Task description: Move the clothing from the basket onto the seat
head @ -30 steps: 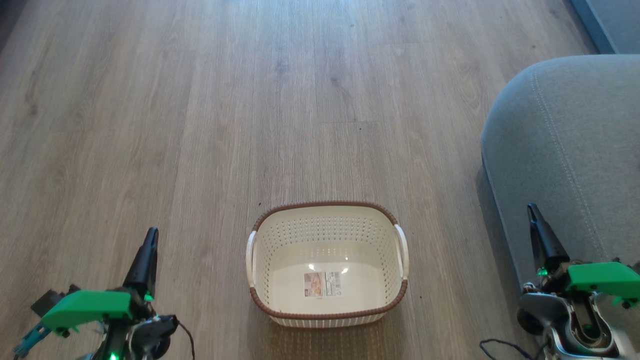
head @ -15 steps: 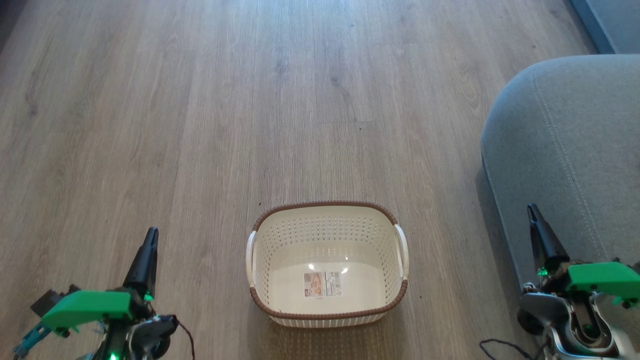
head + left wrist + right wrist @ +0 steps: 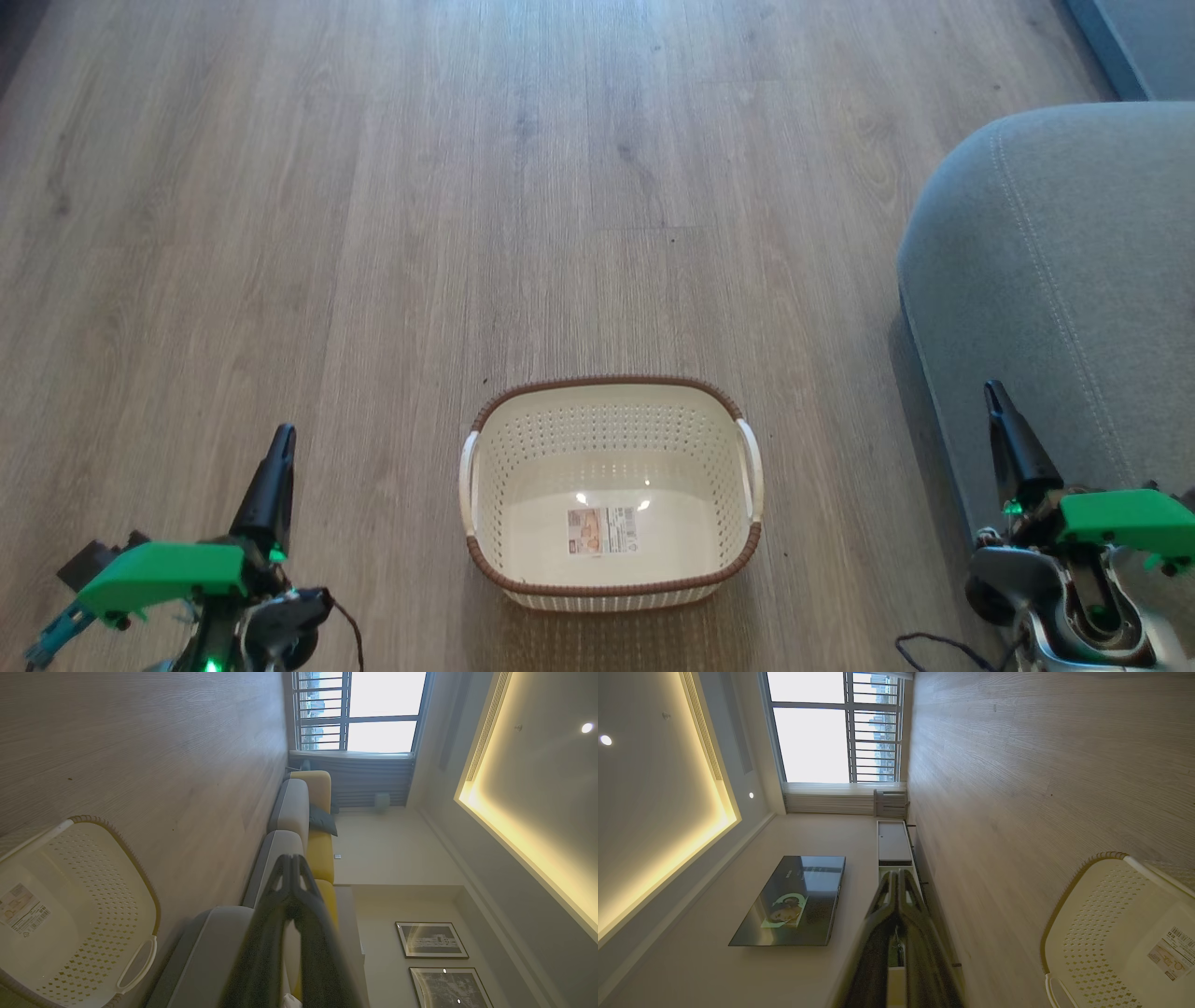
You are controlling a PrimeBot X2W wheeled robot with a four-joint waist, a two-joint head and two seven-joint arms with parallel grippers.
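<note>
Status: the cream perforated plastic laundry basket with the brown woven-look rim (image 3: 607,434) sits on the wood-plank floor (image 3: 373,233), bare inside down to the label sticker on its base (image 3: 603,530). So the unloading half reads as done, as far as I can judge.

Delivery half unconfirmed. The big grey fabric sofa seat with stitched seams (image 3: 1055,261) is to the basket's right, near it but apart. The stretch of it in the head view is plain grey with no garment on it. Can't tell where the red and white clothing lies. The left wrist view has a small pale patch at the bottom edge by the fingers, too small to call.

Left gripper (image 3: 284,436): jaws closed tip to tip, holding nothing, parked left of the basket. Right gripper (image 3: 995,397): same, jaws closed and empty, in the air over the seat's left edge.

Counts:
- baskets: 1, with 2 white side handles and 1 sticker
- garments in basket: 0
- grippers: 2
- seat cushions: 2 in the head view; the left wrist view shows 3 grey ones in a row
</note>
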